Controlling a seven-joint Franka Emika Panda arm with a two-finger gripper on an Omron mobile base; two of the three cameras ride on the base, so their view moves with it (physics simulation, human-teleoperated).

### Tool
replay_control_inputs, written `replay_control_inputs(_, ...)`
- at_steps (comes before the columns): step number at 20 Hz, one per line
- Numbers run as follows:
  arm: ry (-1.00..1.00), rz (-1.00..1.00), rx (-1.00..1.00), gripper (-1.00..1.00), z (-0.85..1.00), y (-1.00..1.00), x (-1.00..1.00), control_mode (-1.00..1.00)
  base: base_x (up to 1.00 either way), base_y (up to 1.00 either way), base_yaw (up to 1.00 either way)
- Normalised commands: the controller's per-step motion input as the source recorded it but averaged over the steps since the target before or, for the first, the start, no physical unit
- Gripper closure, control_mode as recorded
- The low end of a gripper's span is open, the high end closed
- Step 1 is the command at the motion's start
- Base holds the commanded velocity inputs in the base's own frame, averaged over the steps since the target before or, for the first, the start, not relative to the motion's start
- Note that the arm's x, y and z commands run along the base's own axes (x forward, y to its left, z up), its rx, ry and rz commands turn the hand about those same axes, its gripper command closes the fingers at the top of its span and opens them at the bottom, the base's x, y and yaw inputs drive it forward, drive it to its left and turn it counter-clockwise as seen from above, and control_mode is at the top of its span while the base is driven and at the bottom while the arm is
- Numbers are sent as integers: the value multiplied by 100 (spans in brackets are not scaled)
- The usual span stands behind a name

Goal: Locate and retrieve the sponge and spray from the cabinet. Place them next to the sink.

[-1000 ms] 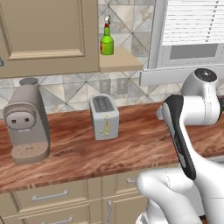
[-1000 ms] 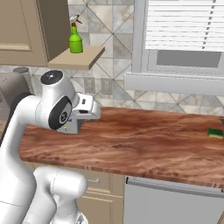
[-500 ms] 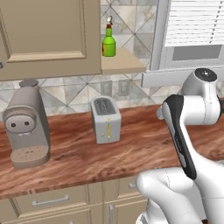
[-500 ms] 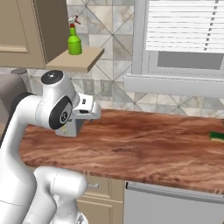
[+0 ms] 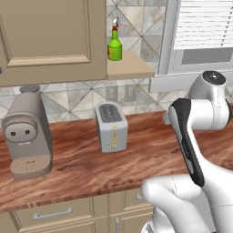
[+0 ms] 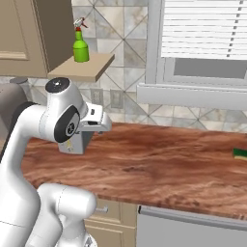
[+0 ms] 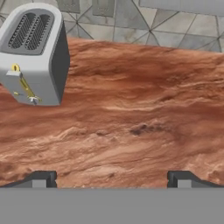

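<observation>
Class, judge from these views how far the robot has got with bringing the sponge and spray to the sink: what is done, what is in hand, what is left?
Done: nothing finished. The sponge lies on the counter at the right edge of the right base view; the sink is out of frame, so its placement can't be judged. In hand: nothing; the gripper is open over bare counter near the toaster. Left: the spray stands on the cabinet's side shelf, untouched.

Wooden counter bears toaster, coffee machine, sponge; shelf holds spray.
</observation>
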Motion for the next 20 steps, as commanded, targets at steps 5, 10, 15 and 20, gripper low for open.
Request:
replay_control_inputs(5,0,0,0,-100,0,0,0,100,37,17,0)
replay_control_inputs(10,0,0,0,-100,0,0,0,100,40,20,0)
replay_control_inputs(15,0,0,0,-100,0,0,0,100,1,0,0)
replay_control_inputs(20,0,0,0,-100,0,0,0,100,0,0,0)
